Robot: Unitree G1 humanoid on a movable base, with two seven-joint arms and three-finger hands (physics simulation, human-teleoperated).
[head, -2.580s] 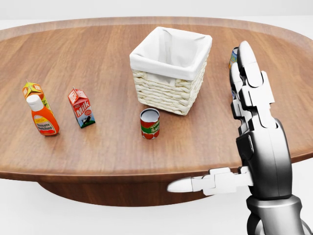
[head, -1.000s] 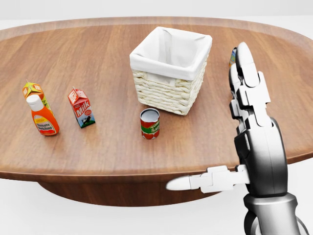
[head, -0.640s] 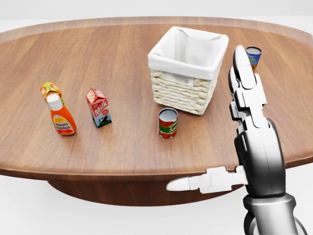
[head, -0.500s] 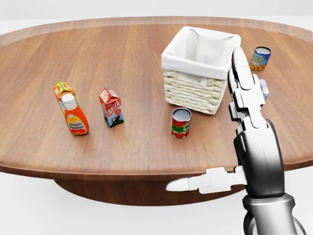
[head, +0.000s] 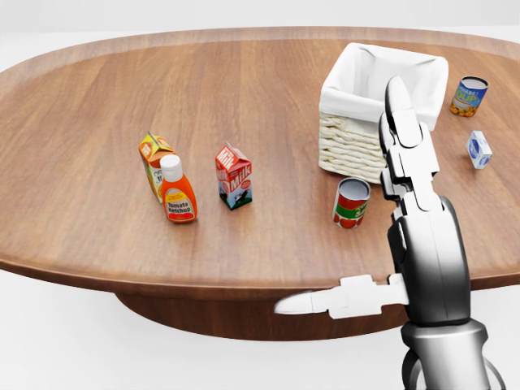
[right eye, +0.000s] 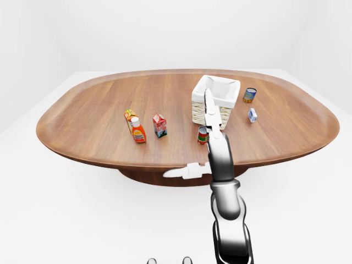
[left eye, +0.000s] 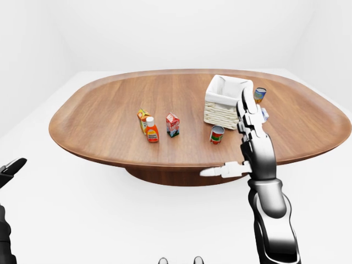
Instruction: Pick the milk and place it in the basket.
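The milk carton (head: 234, 176), red and white with a cow picture, stands upright on the wooden table (head: 106, 97), left of centre in the head view. The wicker basket (head: 354, 149) with a white cloth lining stands at the upper right. My right hand (head: 388, 244) is raised at the right of the head view, open, with its fingers (head: 402, 122) pointing up across the basket and its thumb (head: 313, 302) sticking out to the left. It holds nothing and is well right of the milk. My left hand (left eye: 11, 168) shows dark at the left edge of the left-eye view, far from the table, fingers spread.
A ketchup bottle (head: 177, 193) and an orange juice carton (head: 151, 154) stand just left of the milk. A tomato soup can (head: 351, 203) stands below the basket. A blue and yellow can (head: 470, 96) and a small white box (head: 478, 149) lie right of the basket.
The whole picture has shifted: the camera moved left, so table, milk and basket slid right in the head view. My right hand keeps its open pose.
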